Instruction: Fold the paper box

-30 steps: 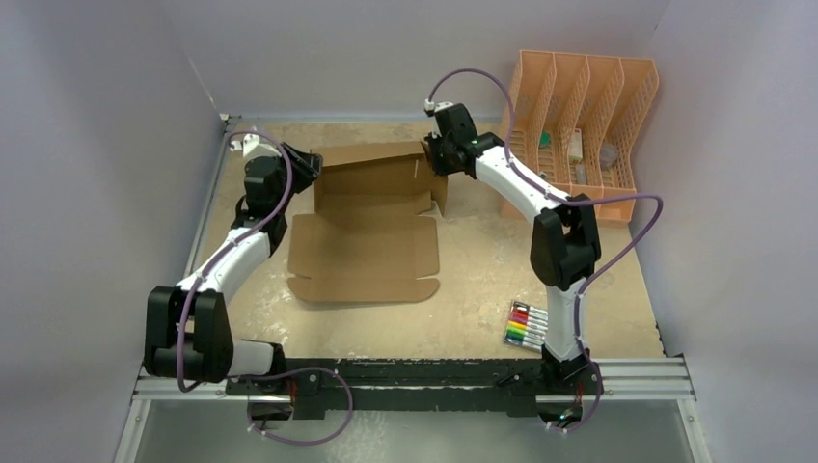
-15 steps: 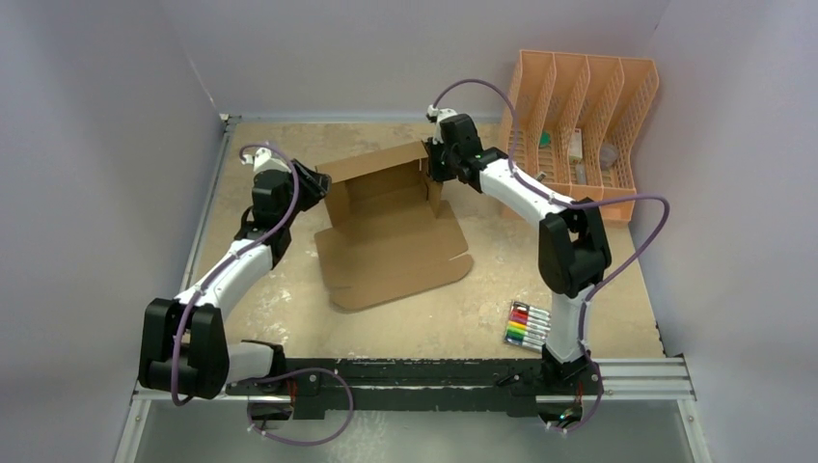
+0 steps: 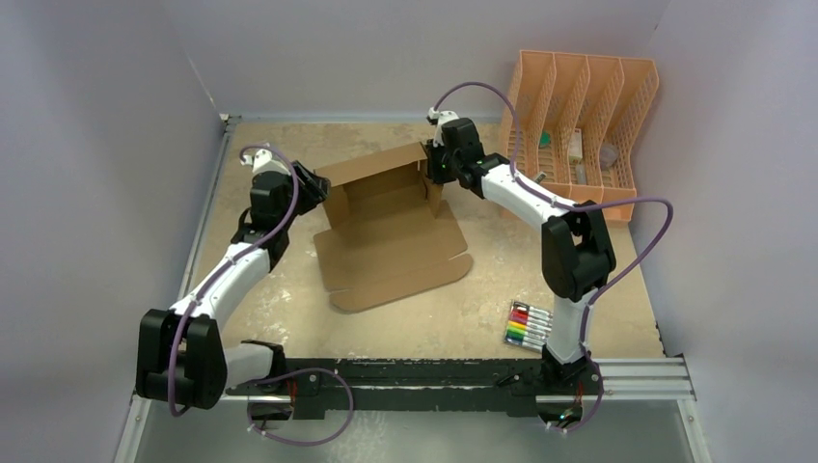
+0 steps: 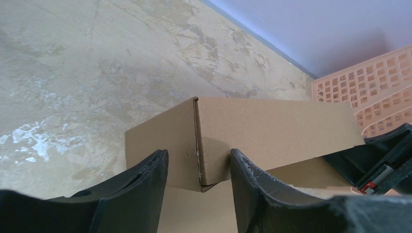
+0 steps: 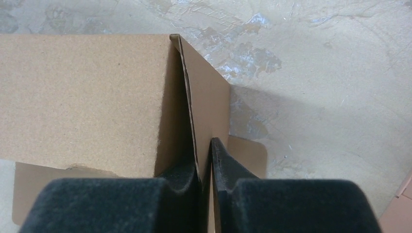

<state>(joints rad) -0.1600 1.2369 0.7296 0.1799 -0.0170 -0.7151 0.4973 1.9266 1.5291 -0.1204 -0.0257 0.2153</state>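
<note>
The left pincer (image 4: 198, 155) fills the bottom edge, its two dark fingers (image 4: 141, 189) standing apart. Beyond and between them rises an upright corner of the paper box (image 4: 272, 126), one brown side to the left of the crease and a longer one to the right. Mottled beige table (image 4: 73, 73) lies behind. A peach slotted organizer (image 4: 374, 97) and a black arm part (image 4: 384, 155) sit at the right.

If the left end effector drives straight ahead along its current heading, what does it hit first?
The paper box: its upright corner stands between the open fingers of the left end effector, likely met almost at once.
</note>
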